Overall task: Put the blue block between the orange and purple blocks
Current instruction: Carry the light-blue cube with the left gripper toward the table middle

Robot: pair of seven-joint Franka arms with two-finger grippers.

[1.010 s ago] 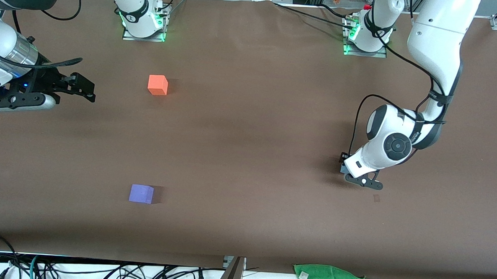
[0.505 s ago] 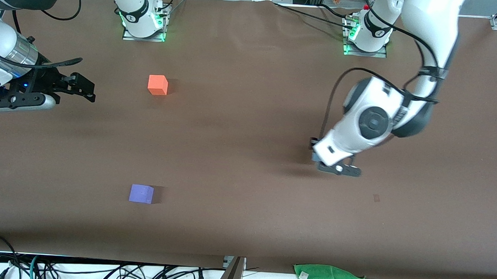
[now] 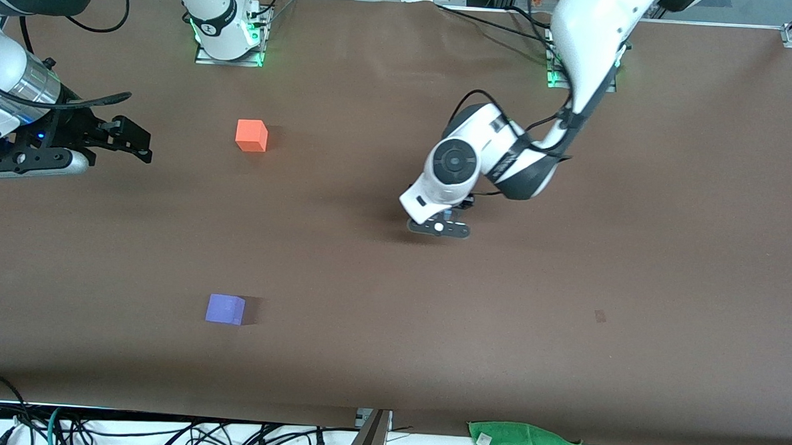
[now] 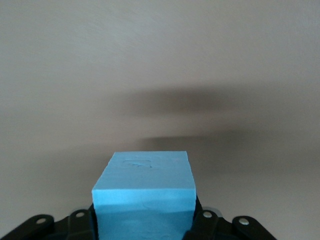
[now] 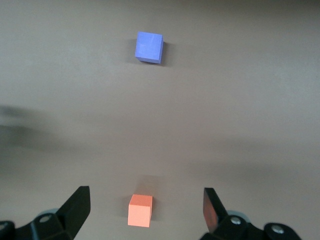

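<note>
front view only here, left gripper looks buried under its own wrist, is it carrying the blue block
Observer: Yes. In the left wrist view the blue block sits clamped in the left gripper.
Operator: anything under it
Observer: Only bare table and the block's shadow.
Operator: right gripper open?
Observer: Yes. The right wrist view shows the right gripper open above the table, with the orange block and the purple block both in sight between its fingers.

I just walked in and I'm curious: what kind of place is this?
Probably a robotics lab: two robot arms bolted to a brown table, loose cables along its edge, and small practice cubes, orange and purple.
</note>
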